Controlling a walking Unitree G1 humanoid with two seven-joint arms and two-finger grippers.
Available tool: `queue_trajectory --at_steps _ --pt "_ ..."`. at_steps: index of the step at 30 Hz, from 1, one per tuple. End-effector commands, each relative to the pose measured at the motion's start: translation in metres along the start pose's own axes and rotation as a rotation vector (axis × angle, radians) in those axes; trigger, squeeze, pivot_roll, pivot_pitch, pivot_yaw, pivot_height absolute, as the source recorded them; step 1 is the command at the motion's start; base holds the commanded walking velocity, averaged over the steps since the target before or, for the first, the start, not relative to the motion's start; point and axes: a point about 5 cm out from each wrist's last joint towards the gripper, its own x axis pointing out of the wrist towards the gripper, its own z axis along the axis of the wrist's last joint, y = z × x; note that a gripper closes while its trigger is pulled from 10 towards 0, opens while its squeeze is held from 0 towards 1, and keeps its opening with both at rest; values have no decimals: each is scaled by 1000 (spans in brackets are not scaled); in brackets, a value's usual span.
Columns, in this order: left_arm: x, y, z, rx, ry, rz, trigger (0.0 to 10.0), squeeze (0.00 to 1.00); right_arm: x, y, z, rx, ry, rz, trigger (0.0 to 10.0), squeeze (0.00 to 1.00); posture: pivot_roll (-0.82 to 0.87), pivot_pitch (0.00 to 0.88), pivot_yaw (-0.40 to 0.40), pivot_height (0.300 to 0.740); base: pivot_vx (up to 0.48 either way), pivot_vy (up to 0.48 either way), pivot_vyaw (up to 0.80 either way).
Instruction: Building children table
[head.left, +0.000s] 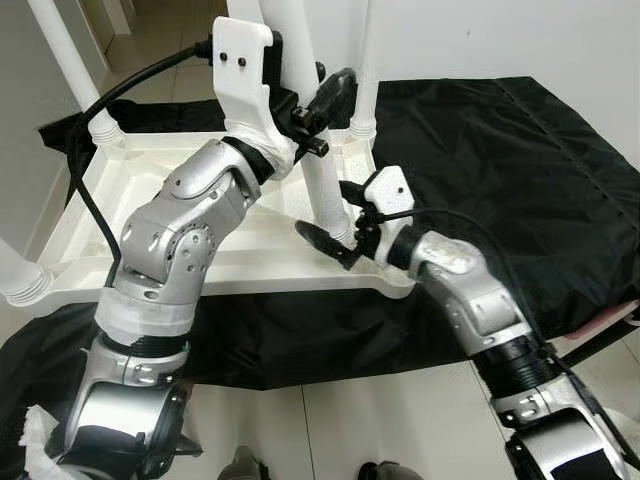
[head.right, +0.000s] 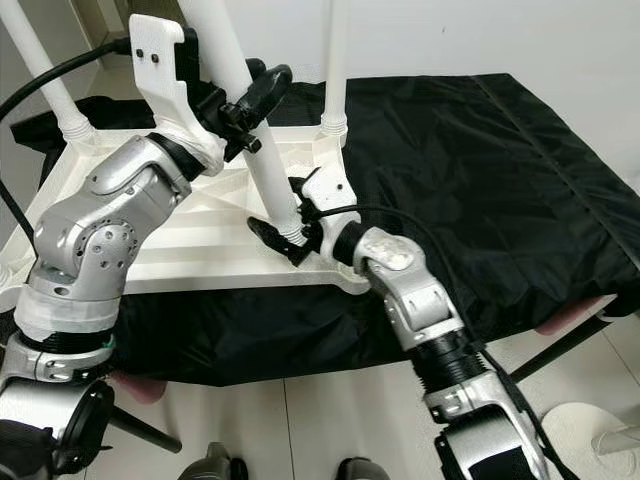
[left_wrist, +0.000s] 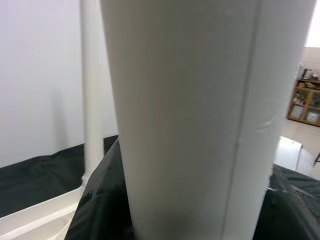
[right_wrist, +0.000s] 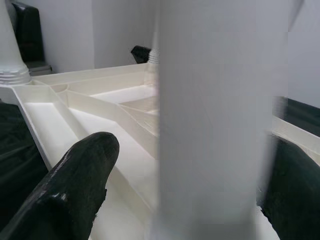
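A white plastic children's table (head.left: 230, 278) lies upside down on a black cloth. White legs stand in its corner sockets: far left (head.left: 75, 70), far right (head.left: 366, 70), near left (head.left: 15, 265). My left gripper (head.left: 312, 118) is shut on the near right leg (head.left: 325, 190) high on its shaft, which looms large between the black fingers (left_wrist: 100, 205) in the left wrist view. My right gripper (head.left: 340, 220) is open around the base of that same leg (right_wrist: 220, 125) by its socket. One finger (right_wrist: 75, 185) stands clear of it.
The black cloth (head.left: 520, 170) spreads wide to the right of the table. Tiled floor (head.left: 390, 420) lies in front. A pink edge (head.left: 610, 320) shows under the cloth at the right. A white wall stands behind.
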Motion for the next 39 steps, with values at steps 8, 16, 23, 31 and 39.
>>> queue_trajectory --at_steps 8,16,23,31,39 --pt "2 -8 1 35 -19 -51 10000 0 19 -2 8 -54 -18 -21 10000 0 -17 69 25 740 0 0 0" --pt "3 -9 0 33 -20 -49 10000 0 27 -4 14 -70 -18 -41 10000 0 -15 72 17 740 0 0 0" --pt "2 -10 0 37 -20 -43 10000 0 34 -5 15 -38 12 -50 0 0 -10 75 8 740 0 0 0" --pt "2 -10 0 33 -25 -35 10000 0 33 -5 6 -18 49 -62 0 0 -15 77 7 740 0 0 0" --pt "2 -12 0 5 -13 -61 10000 1000 36 -6 11 67 9 -143 10000 0 -9 73 9 740 0 0 0"
